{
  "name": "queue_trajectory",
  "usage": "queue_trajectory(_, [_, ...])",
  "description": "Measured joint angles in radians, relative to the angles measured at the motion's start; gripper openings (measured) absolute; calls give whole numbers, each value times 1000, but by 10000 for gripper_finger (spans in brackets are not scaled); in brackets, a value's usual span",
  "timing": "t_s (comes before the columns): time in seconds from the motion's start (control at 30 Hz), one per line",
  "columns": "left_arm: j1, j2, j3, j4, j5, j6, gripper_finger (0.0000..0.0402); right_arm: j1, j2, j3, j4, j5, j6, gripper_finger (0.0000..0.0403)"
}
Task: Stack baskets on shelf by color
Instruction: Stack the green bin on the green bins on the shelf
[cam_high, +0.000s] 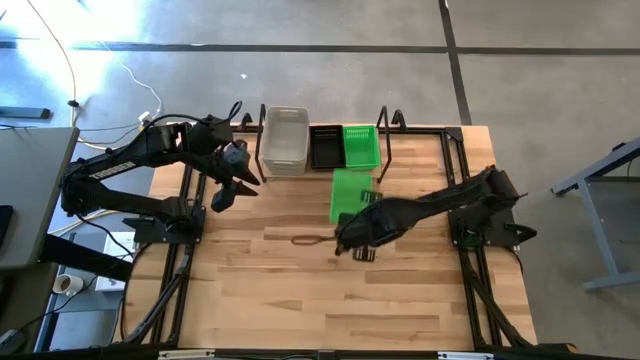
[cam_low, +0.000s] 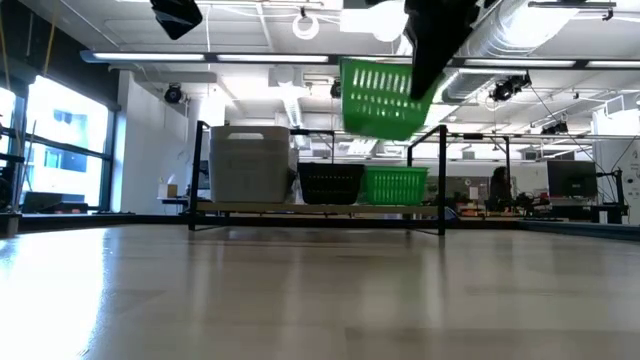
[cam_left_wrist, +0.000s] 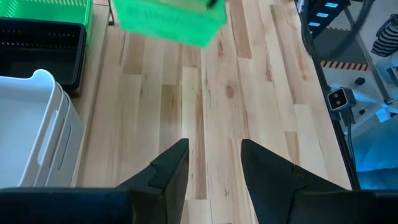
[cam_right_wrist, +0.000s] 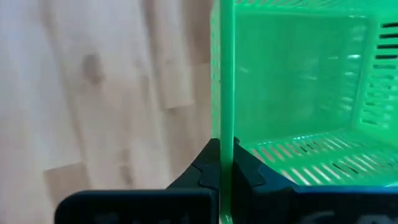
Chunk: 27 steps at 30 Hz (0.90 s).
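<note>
My right gripper (cam_right_wrist: 222, 160) is shut on a bright green basket (cam_high: 352, 193) and holds it in the air in front of the shelf (cam_low: 320, 209); in the low view this basket (cam_low: 385, 97) hangs tilted above shelf height. On the shelf plank stand whitish-grey baskets (cam_high: 285, 140), black baskets (cam_high: 326, 147) and a green basket (cam_high: 361, 147), side by side on their bottoms. My left gripper (cam_left_wrist: 214, 167) is open and empty, raised over the table near the shelf's left end (cam_high: 226, 193). My right gripper pinches one upright wall of the green basket at its rim (cam_right_wrist: 222, 124), with one finger inside the basket and one outside. The fingers come from the table's right side. The basket is lifted clear of the table and sits tilted in the hold.
Bare wooden tabletop (cam_high: 330, 290) stretches between the arms and toward the near edge. The shelf's black upright ends (cam_low: 443, 180) stand at either side of the plank. A small dark loop sticks out to the left of the right gripper.
</note>
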<state>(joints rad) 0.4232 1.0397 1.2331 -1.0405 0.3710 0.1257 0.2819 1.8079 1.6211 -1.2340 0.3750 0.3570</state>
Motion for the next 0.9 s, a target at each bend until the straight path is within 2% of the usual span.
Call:
queue_trajectory(0.23, [0,0,0,0,0,0,136,-88,-122,0,-20,125,-150,0])
queue_trajectory(0.4, [0,0,0,1,0,0,136,-191,-189,1,-15,147,-291,0])
queue_trajectory(0.5, [0,0,0,1,0,-2,136,-256,-223,-30,46,139,-391,0])
queue_trajectory(0.67, [0,0,0,16,-10,-20,136,-359,-289,-211,184,70,-542,0])
queue_trajectory(0.9, [0,0,0,27,-134,-48,136,-488,-317,-278,222,-20,-742,0])
